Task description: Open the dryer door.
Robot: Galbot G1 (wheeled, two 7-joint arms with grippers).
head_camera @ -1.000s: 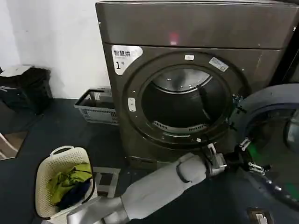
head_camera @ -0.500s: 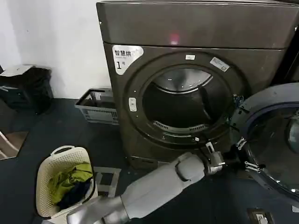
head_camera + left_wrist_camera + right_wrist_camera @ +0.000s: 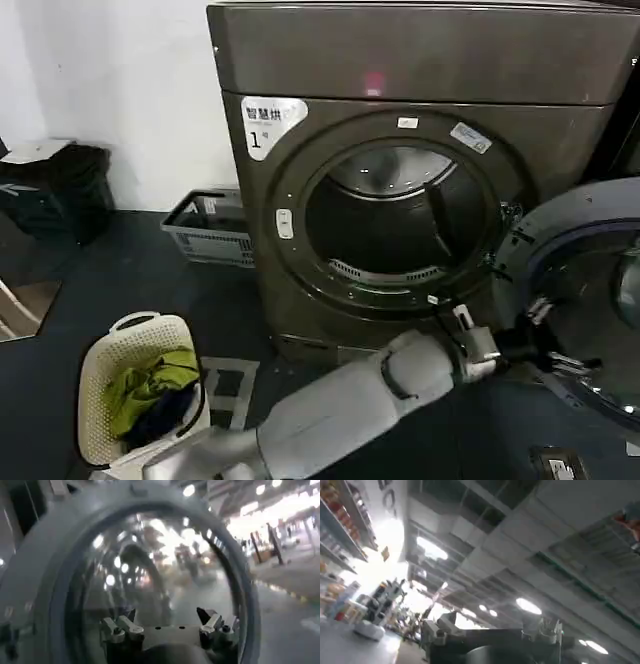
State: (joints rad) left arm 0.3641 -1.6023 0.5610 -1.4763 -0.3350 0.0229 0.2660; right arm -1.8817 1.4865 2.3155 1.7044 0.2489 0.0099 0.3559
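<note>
One dryer with one round dryer door and several white stickers. One red light. Two baskets on the floor: one cream laundry basket, one grey crate. One black bag.

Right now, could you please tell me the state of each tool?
Left tool: open, at the open door, holding nothing.
Right tool: open, holding nothing.
</note>
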